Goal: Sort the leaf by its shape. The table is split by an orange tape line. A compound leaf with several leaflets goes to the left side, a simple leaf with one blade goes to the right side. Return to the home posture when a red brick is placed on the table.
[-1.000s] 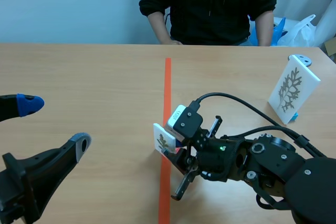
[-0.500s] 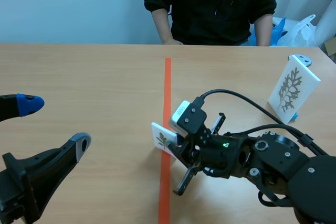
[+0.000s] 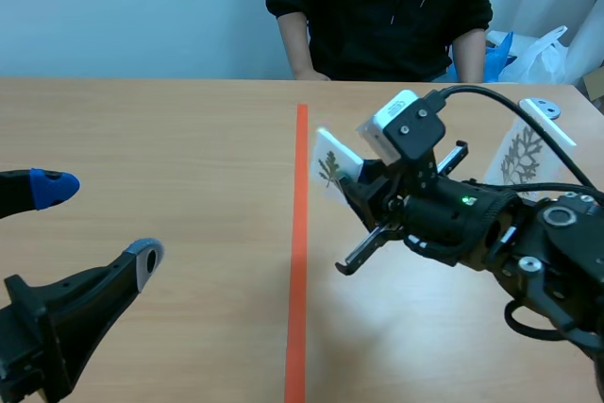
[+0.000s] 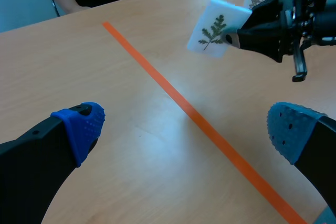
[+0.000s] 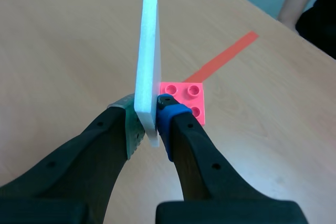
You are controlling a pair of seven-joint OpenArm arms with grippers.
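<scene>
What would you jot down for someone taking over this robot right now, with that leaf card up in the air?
Right gripper: shut on the compound-leaf card, held upright above the table, just right of the orange tape line. A pink studded brick sits at the card's foot, apparently its stand.
Left gripper: open, empty, low on the left side.
Done: the card is picked up. A second leaf card stands at the far right.
Left: carry the held card across the line and set it on the left side. No loose red brick shows on the table, so no homing yet.
</scene>
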